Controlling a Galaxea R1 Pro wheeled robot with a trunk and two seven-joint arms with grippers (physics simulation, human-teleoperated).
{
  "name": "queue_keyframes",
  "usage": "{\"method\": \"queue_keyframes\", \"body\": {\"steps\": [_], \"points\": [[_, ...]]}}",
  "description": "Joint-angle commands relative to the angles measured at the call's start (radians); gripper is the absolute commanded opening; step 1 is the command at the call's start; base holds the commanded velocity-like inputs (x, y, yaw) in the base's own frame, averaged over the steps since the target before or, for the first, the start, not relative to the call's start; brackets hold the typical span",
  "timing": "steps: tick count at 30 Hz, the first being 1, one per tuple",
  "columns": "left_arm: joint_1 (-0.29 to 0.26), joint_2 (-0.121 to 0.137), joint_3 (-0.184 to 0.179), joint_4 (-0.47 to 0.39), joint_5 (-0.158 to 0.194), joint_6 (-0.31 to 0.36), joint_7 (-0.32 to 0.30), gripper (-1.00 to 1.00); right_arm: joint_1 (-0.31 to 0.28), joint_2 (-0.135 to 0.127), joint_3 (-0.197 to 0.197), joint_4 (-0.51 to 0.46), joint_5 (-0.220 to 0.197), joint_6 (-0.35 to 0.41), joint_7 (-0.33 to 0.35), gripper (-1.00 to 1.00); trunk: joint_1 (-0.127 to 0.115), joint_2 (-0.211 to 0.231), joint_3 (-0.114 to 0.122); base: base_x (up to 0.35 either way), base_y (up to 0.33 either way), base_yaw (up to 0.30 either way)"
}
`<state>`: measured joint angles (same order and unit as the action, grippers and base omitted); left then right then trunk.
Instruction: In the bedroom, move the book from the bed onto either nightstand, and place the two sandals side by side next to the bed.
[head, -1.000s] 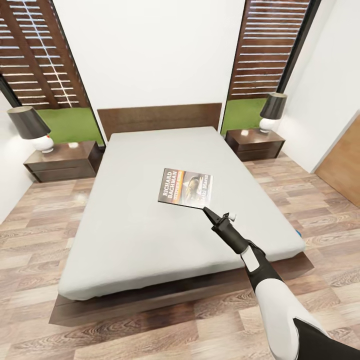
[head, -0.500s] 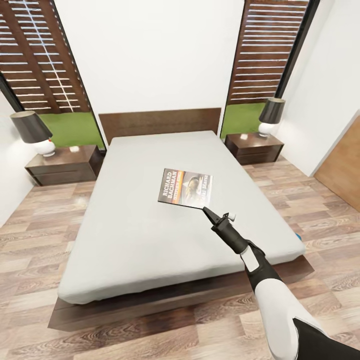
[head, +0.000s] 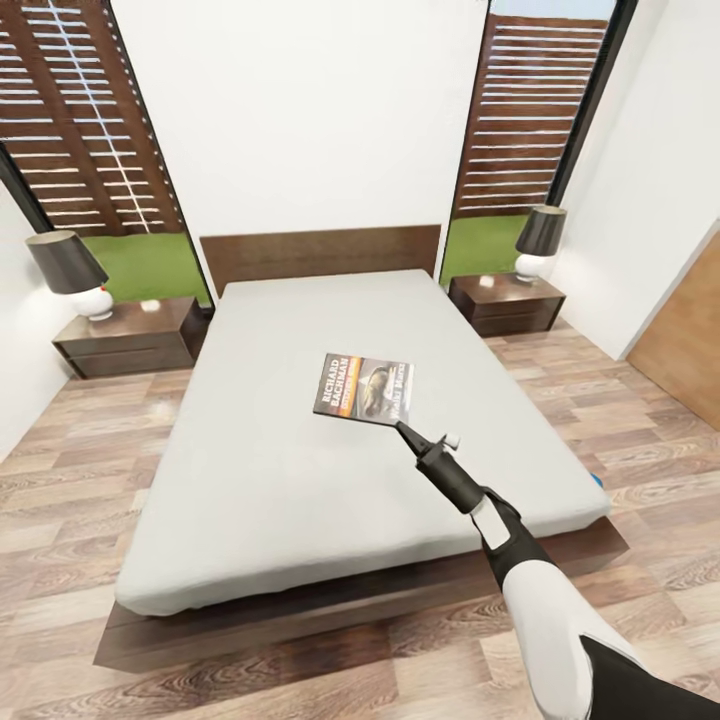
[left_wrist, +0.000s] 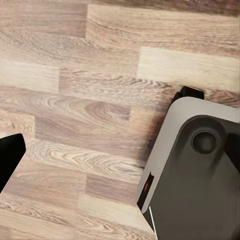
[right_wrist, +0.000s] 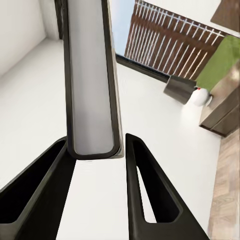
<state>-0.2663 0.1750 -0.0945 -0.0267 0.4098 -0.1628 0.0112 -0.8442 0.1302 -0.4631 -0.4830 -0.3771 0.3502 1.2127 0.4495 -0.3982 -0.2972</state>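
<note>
Over the bed (head: 300, 480), the outstretched right gripper (head: 402, 428) clamps the book (head: 364, 387) by its edge.

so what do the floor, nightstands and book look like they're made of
Floor: light wood planks, visible grain and seams, slight sheen. Nightstands: dark brown wood, glossy tops catching reflections. Book: thin paperback, printed cover, probably paper or card.

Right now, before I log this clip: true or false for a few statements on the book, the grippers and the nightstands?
1. The book lies on a nightstand. False: it is over the bed, at the right gripper.
2. The book's edge sits between the right gripper's fingers. True.
3. A lamp stands on the nightstand at the head view's left. True.
4. The left wrist view looks down on the mattress. False: it looks at the wood floor.
</note>
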Motion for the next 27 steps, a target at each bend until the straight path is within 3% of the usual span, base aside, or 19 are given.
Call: {"method": "queue_keyframes", "body": {"steps": [1, 8, 16, 18, 23, 27], "points": [[-0.001, 0.000, -0.009, 0.001, 0.007, -0.003, 0.001, 1.00, -0.001, -0.001, -0.007, 0.004, -0.003, 0.010, -0.008, -1.00, 0.000, -0.002, 0.000, 0.000, 0.000, 0.000], [-0.001, -0.001, -0.008, 0.001, 0.007, -0.003, 0.001, 1.00, 0.007, -0.008, -0.033, 0.022, -0.009, 0.022, -0.042, -1.00, 0.000, -0.002, 0.011, 0.000, 0.000, 0.000], [-0.001, -0.006, -0.006, 0.002, 0.007, -0.003, 0.000, 1.00, 0.025, -0.012, -0.073, 0.035, -0.012, 0.086, -0.055, -1.00, 0.000, -0.002, 0.023, 0.000, 0.000, 0.000], [-0.001, -0.016, -0.007, 0.003, 0.007, -0.003, 0.000, 1.00, 0.037, -0.013, -0.101, 0.034, -0.011, 0.118, -0.055, -1.00, 0.000, -0.002, 0.026, 0.000, 0.000, 0.000], [0.000, -0.039, -0.007, 0.004, 0.006, -0.003, 0.000, 1.00, 0.047, -0.019, -0.124, 0.032, -0.012, 0.167, -0.050, -1.00, 0.000, -0.002, 0.034, 0.000, 0.000, 0.000], [0.000, -0.047, -0.007, 0.006, 0.005, -0.003, 0.000, 1.00, 0.072, -0.044, -0.132, 0.031, -0.012, 0.197, -0.046, -1.00, 0.000, -0.002, 0.041, 0.000, 0.000, 0.000]]}}
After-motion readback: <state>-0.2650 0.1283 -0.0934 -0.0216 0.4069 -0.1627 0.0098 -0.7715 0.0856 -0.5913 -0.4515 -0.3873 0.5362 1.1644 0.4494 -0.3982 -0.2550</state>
